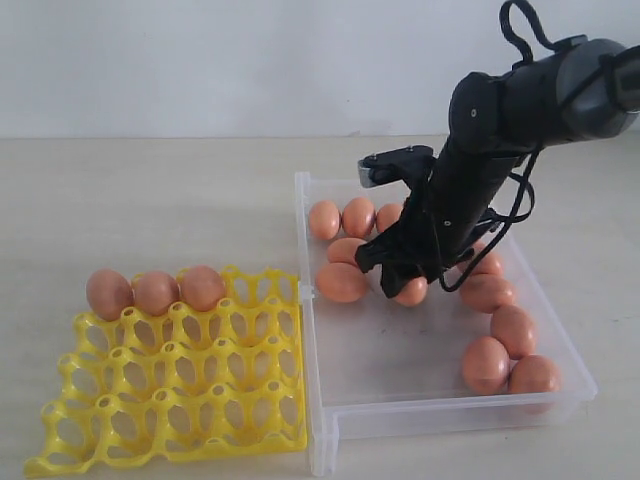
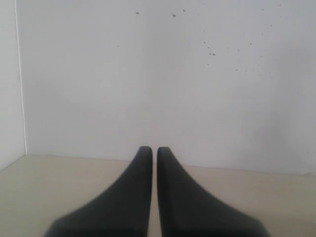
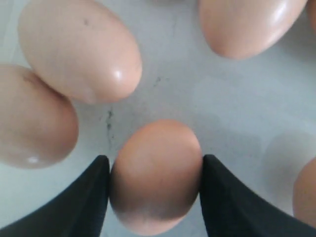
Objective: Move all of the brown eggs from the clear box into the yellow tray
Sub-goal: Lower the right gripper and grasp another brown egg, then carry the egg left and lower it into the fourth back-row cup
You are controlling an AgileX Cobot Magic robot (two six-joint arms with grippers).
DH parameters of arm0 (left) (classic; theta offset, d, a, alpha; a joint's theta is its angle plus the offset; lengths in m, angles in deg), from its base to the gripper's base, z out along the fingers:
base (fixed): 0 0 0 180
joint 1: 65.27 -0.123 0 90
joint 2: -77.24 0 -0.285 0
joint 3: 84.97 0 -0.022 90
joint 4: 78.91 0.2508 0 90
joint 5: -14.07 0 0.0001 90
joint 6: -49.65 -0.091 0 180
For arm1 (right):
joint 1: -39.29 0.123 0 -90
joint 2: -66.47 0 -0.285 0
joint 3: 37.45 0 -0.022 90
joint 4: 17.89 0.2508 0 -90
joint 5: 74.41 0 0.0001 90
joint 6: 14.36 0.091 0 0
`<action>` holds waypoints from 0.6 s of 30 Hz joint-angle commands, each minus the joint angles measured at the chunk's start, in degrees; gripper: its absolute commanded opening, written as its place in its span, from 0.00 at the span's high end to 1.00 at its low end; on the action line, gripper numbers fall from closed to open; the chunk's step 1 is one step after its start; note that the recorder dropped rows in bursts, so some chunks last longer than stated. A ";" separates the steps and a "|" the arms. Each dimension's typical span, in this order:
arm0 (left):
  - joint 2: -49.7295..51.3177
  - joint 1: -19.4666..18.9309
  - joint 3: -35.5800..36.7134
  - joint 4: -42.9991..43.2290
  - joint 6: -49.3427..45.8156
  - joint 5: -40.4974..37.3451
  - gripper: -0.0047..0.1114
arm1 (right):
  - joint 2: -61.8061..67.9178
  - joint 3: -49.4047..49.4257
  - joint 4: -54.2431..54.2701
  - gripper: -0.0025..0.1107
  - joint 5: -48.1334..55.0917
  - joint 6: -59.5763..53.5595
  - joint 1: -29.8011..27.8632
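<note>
Pale beige tabletop [image 1: 150, 190] runs back to a plain white wall [image 1: 200, 60]. In the left wrist view that wall carries a scatter of small dark specks.

From where I stand, the yellow tray [image 1: 232, 352] lies at the near left, an open lattice of round cups. Three brown eggs [image 1: 156, 291] sit side by side in its back row, and the other cups hold nothing. Just beside it on the right, with the edges touching or nearly so, is the clear box [image 1: 450, 415], low-walled and transparent. Its floor shows faint dark scuffs in the right wrist view.

I count eleven eggs in the box. Three lie along the far wall, two just in front of them, and one is under the arm. Two are by the right wall behind the arm, and three are clustered toward the near right corner. The arm may be hiding others.

One dark arm reaches down into the box from the upper right. The right gripper [image 1: 402, 275] is clenched around one brown egg [image 3: 155, 173], with a black finger pressed against each side of it. I cannot tell whether that egg rests on the box floor or is clear of it. Other eggs lie close around it but apart from the fingers.

The left gripper [image 2: 149, 148] appears only in its own camera. Its two dark fingers are drawn together with a hairline gap and nothing between them, pointing at the wall above the table.
</note>
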 commanded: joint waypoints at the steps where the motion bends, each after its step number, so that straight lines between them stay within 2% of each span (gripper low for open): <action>1: -0.07 0.16 -0.15 -0.27 -0.20 0.32 0.93 | -1.60 5.59 0.51 0.98 -17.40 0.67 -0.10; 6: -0.07 0.16 -0.15 -0.27 -0.20 0.32 0.93 | -4.80 21.11 2.67 0.98 -49.41 2.11 0.56; 9: -0.07 0.16 -0.15 -0.27 -0.20 0.32 0.93 | -6.33 33.44 0.02 0.98 -77.73 4.63 3.07; 10: -0.07 0.16 -0.15 -0.27 -0.20 0.32 0.93 | -6.33 37.56 -2.66 0.98 -90.83 9.33 3.97; 11: -0.07 0.16 -0.15 -0.27 -0.20 0.32 0.93 | -6.21 40.21 -5.57 0.98 -97.68 13.07 4.12; 12: -0.07 0.16 -0.15 -0.27 -0.20 0.32 0.93 | -6.09 43.17 -9.65 0.98 -108.66 18.60 4.12; 15: -0.07 0.16 -0.15 -0.27 -0.20 0.32 0.93 | -6.24 44.00 -17.51 0.98 -111.07 25.26 4.20; 18: -0.07 0.16 -0.15 -0.27 -0.20 0.32 0.93 | -6.24 40.64 -33.78 0.98 -111.07 27.84 4.52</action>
